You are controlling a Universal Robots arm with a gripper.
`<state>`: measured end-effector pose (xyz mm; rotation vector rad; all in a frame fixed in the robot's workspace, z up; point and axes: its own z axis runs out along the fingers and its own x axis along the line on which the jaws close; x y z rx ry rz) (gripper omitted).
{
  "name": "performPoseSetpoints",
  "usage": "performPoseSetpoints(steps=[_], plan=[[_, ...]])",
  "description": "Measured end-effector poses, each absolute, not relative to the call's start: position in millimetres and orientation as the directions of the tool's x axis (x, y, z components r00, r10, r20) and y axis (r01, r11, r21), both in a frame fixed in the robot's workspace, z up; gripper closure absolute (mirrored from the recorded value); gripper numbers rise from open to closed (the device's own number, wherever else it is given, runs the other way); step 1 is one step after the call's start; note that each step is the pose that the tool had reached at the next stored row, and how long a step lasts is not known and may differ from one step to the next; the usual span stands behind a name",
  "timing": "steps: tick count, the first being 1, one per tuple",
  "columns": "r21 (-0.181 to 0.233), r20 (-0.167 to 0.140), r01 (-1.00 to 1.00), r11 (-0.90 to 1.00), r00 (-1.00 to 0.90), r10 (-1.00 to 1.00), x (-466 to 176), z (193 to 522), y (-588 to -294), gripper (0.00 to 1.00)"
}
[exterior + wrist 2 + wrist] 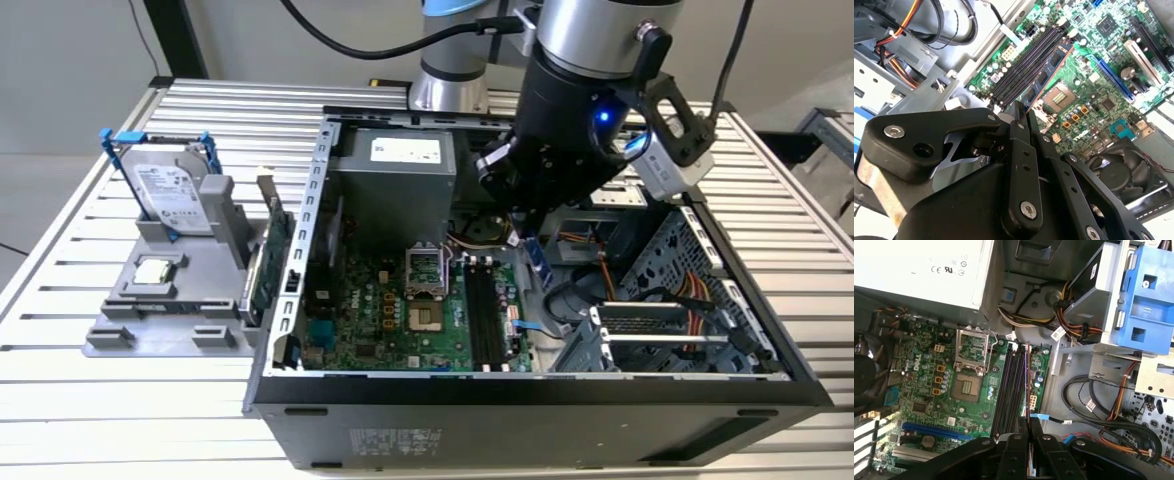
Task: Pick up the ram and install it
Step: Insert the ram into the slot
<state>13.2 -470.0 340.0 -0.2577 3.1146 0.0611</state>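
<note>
So from my seat: the claw [1021,109] is clamped narrow on the middle of the ram [1048,75]. The stick pokes out past the fingertips on edge, chips showing in the second wrist view. It's down inside the open case [534,425], hanging over the board [929,385] and running parallel with the black slots [1009,390]. In the first wrist view I get it edge-on, a thin line just beside the slots, on the side away from the socket [966,385]. I can't tell if its lower edge is touching a slot or floating a bit above. In the exterior view the arm [574,110] covers only part of that spot. Over on the exterior view's left, the drive [174,195] with blue rails stands in its grey holder [147,320]. The green card [271,265] stands just beside the case wall.
</note>
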Motion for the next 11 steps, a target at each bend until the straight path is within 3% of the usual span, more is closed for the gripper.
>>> performPoseSetpoints(steps=[11], plan=[[0.039,-0.018,-0.163,0.986,-0.987,-0.162,13.2,338.5,-469.9,1.0]])
